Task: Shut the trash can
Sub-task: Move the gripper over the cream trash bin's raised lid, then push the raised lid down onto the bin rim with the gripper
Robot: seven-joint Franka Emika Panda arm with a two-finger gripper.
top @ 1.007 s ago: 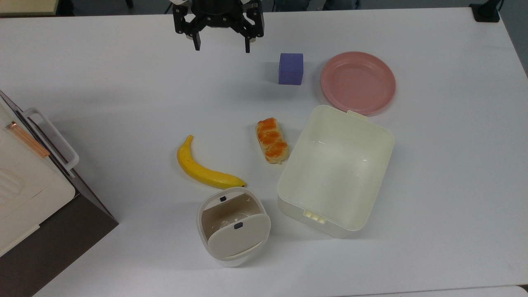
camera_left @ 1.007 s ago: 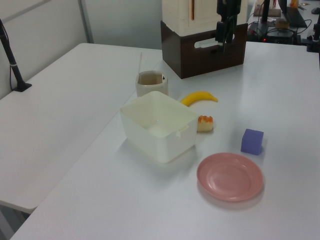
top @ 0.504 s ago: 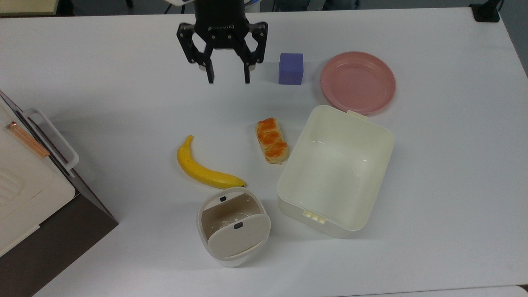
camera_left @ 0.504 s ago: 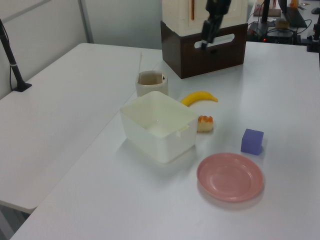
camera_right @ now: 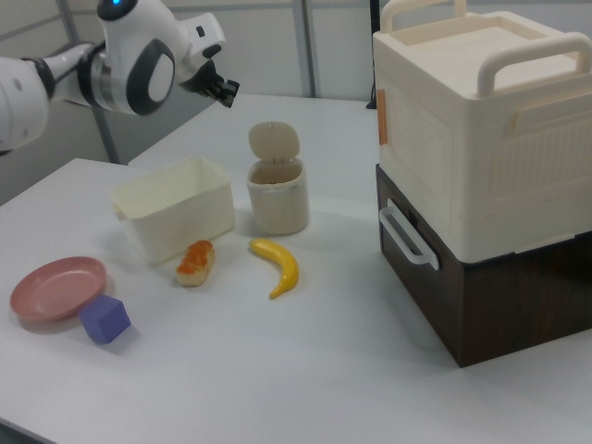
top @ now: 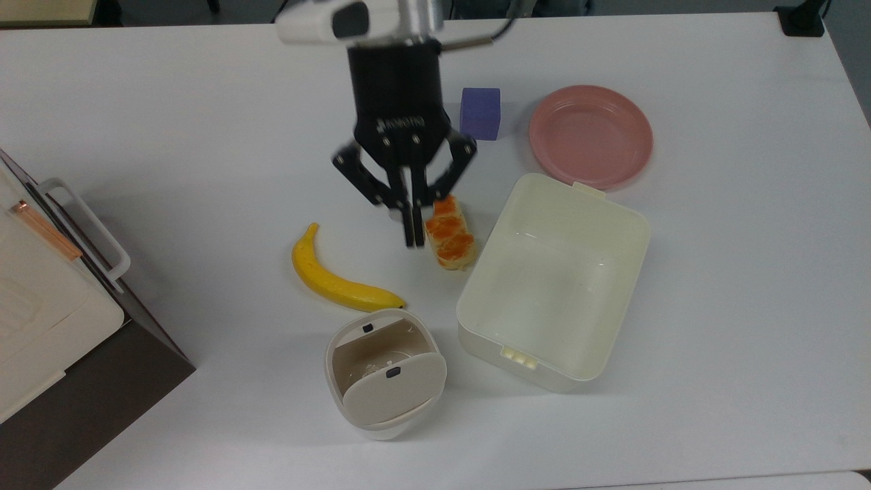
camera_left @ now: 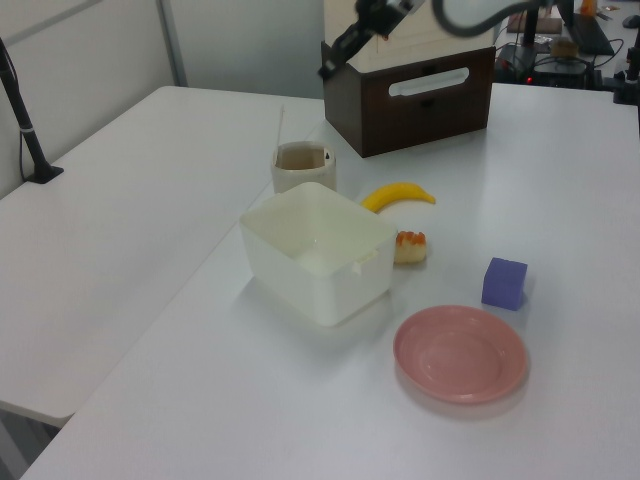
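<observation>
My gripper (top: 410, 235) has swept forward across the white tabletop (top: 170, 136) in the last second, leaving the far edge and coming out above the middle of the scene, and its fingers, spread wide a moment ago, have drawn together until the tips are all but touching, with nothing held between them. That reads to me as readying a narrow pushing tip instead of a grasp, which suits pressing a lid down. The small off-white plastic trash can (top: 384, 371) with the rounded-square mouth stands well beyond my fingertips, toward the top view's bottom edge, and it has not moved; its flat swinging lid (top: 395, 391) with the small dark tab is still tipped up, so the beige-brown inside shows and the closing is not yet begun. In the right view the lid (camera_right: 274, 141) stands upright above the can, while I hover high and off to the right view's left. Between me and the can lies the yellow curved banana (top: 340, 275); the orange-glazed bread roll (top: 448, 233) sits just beside my fingertips as the top view shows them, and the large cream rectangular lidless tub (top: 554, 279) lies past it. White lettering is printed on my black gripper body, but I cannot read it.
</observation>
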